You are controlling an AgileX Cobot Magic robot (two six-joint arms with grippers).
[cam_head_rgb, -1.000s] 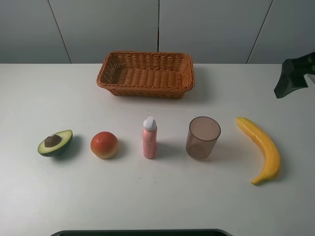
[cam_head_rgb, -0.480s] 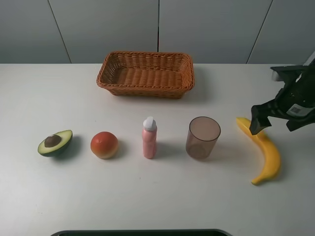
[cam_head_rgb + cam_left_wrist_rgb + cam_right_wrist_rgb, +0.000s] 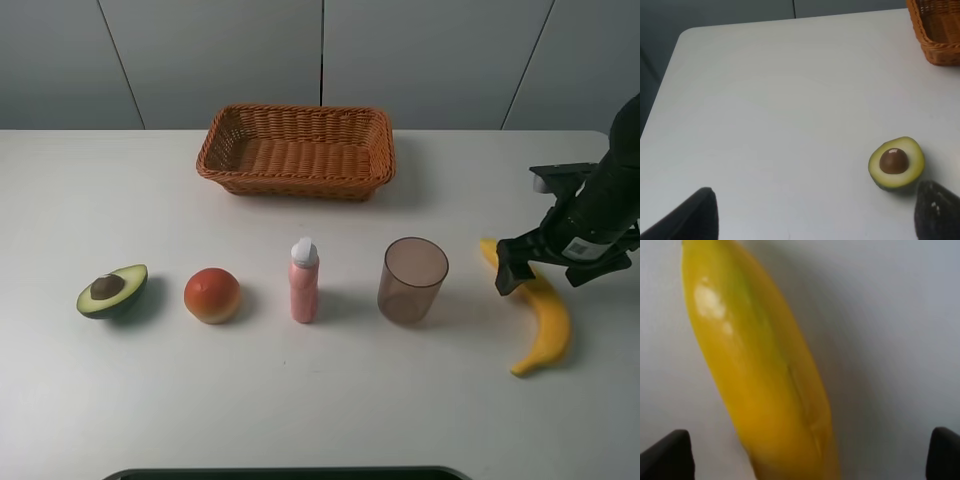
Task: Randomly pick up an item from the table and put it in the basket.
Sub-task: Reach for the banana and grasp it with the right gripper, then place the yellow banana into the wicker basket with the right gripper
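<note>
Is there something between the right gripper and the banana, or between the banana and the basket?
Nothing visible. The open right gripper hangs directly over the banana. The straight way to the basket is free; only the brown cup stands close beside it.

The right arm (image 3: 612, 180) comes in from the right side and bends down low. Its black right pincer (image 3: 545, 277) points down, with both fingers spread wide apart. The left pincer (image 3: 812, 220) is spread wide too, and only its two dark fingertips (image 3: 695, 215) show, one at each side.
</note>
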